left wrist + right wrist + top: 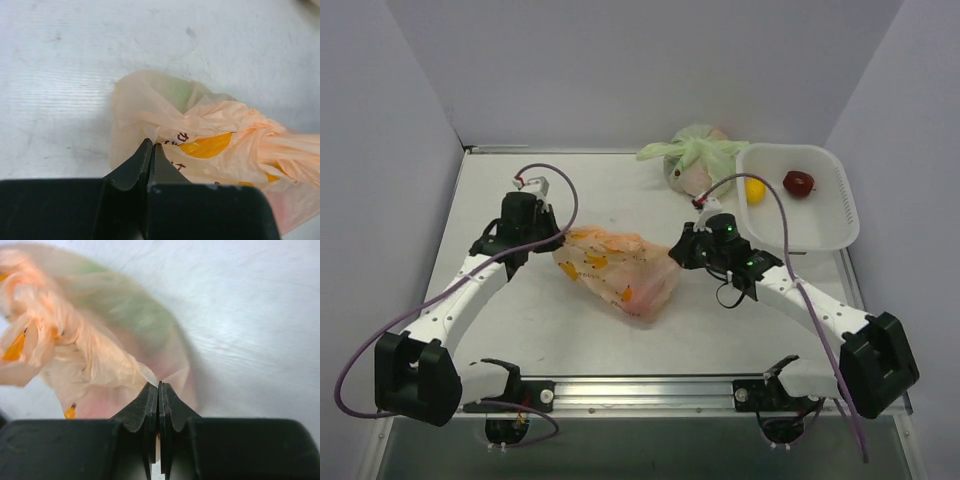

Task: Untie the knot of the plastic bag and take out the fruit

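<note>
The bag (615, 268) lies mid-table (520, 330), with fruit (176, 94) a green blur inside. The left tool (556, 240) and right tool (676, 250) each pinch film at opposite ends. The knot (257, 131) looks tied, so next someone probably regrips a loose ear and pulls.

No legible text — bag (150, 100) print (182, 137) unreadable
</note>
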Robot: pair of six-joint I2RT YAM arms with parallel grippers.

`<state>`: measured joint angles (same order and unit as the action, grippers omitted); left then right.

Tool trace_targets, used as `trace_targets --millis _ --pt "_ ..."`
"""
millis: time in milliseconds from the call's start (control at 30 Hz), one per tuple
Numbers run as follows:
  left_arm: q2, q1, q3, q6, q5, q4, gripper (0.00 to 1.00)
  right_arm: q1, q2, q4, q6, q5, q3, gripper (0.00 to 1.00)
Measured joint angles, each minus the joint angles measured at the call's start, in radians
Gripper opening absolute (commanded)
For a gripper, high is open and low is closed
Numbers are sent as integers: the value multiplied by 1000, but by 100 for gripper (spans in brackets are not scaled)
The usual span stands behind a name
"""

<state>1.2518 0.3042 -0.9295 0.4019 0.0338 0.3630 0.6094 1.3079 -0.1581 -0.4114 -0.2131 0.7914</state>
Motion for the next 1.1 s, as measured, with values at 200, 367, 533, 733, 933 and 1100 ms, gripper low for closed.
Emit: trace_targets --millis 200,367,533,733,933,1100 --pt "-63 -136 10 17 30 -3 0 -139 -209 -1 -39 51 -126 11" --pt "-66 -159 47 16 81 -23 0 -73 -210 77 -4 85 -109 56" --pt "-77 -139 75 14 146 -42 0 64 -168 193 73 124 26 77" --pt "-125 -121 82 13 198 -80 0 123 -101 226 118 172 231 87" --pt "-159 -121 82 11 200 -84 0 153 85 246 142 269 446 91" --pt "-179 -126 82 8 189 -84 0 190 244 264 150 388 545 87"
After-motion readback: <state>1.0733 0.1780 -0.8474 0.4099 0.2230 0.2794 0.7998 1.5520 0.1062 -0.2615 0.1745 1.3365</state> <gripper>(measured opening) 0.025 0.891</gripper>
